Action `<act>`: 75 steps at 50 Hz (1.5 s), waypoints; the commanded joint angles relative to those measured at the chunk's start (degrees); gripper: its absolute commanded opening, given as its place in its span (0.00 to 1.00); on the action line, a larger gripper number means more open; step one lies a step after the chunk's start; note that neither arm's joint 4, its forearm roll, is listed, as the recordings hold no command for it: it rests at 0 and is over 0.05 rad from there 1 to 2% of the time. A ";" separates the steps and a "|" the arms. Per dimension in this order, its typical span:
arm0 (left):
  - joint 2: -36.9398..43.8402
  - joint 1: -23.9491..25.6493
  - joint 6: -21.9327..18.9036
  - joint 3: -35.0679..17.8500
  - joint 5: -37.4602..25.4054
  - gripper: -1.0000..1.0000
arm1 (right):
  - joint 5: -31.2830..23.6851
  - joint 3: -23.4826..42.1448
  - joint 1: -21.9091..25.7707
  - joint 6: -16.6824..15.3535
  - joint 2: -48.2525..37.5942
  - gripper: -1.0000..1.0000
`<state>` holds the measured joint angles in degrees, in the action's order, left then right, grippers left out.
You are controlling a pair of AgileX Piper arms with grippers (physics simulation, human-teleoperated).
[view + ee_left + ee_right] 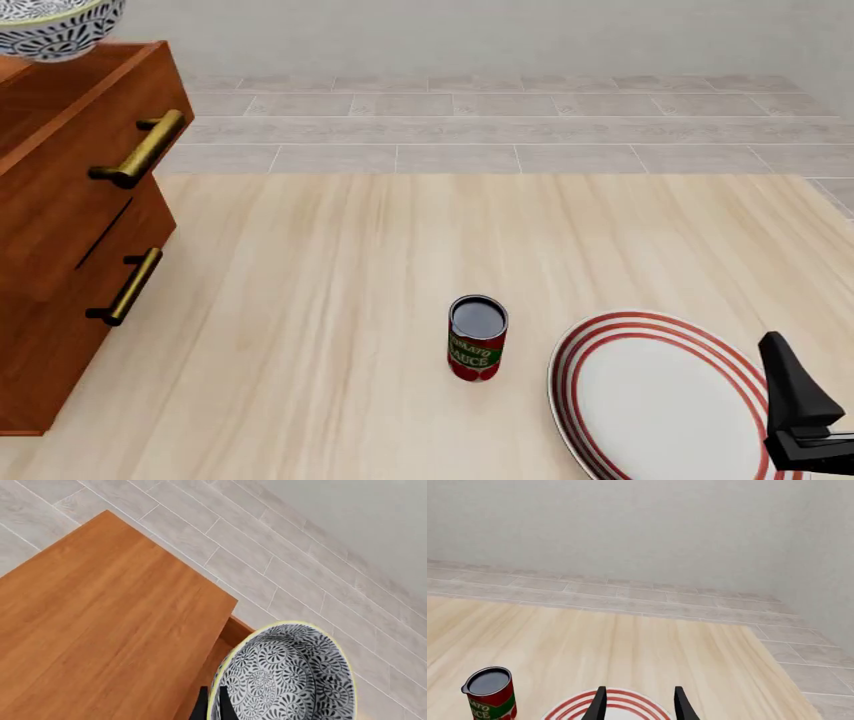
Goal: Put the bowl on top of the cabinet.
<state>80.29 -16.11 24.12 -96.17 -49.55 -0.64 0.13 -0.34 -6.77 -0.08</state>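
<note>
My left gripper point(212, 705) has its jaws pinched on the near rim of the bowl point(287, 672), one dark finger inside and one outside the yellow-green edge, so the bowl is carried, not resting. From the left wrist view I look down past the patterned bowl onto the flat top of the cabinet point(107, 625); the bowl hangs off the top's corner, over the cabinet's open top drawer, not yet above the top itself. To do this step well I judge I should bring the bowl sideways until it sits wholly over the top panel, keep it level, lower until the base touches, and only then let go; releasing here would drop it past the edge. In the front view only a slice of the bowl point(56, 25) shows at the upper left corner, above the cabinet point(67, 220) with its brass bar handles point(140, 150), and the left arm itself is out of frame. The right gripper point(801, 415) sits low at the right edge beside the red-ringed plate point(654, 400), with the sauce can point(477, 338) standing nearby. In the right wrist view the right gripper point(639, 705) has its fingers apart and empty, hovering over the plate point(610, 707).
</note>
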 commanded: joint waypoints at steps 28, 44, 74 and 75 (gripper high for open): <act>3.96 -7.12 0.12 -4.43 0.07 0.00 | -0.11 0.02 0.10 -0.02 -0.01 1.00; 5.75 -9.46 0.16 -3.44 1.69 0.00 | -0.05 0.02 0.06 0.00 0.01 1.00; 11.35 -14.85 -0.17 -3.22 4.77 0.00 | -0.10 0.02 0.13 -0.31 0.00 1.00; 11.70 -15.43 -0.55 -3.39 4.92 0.00 | -0.09 0.04 0.14 -0.35 0.00 1.00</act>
<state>89.40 -28.97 24.11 -99.73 -45.65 -0.72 0.14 -0.22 -7.02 -0.08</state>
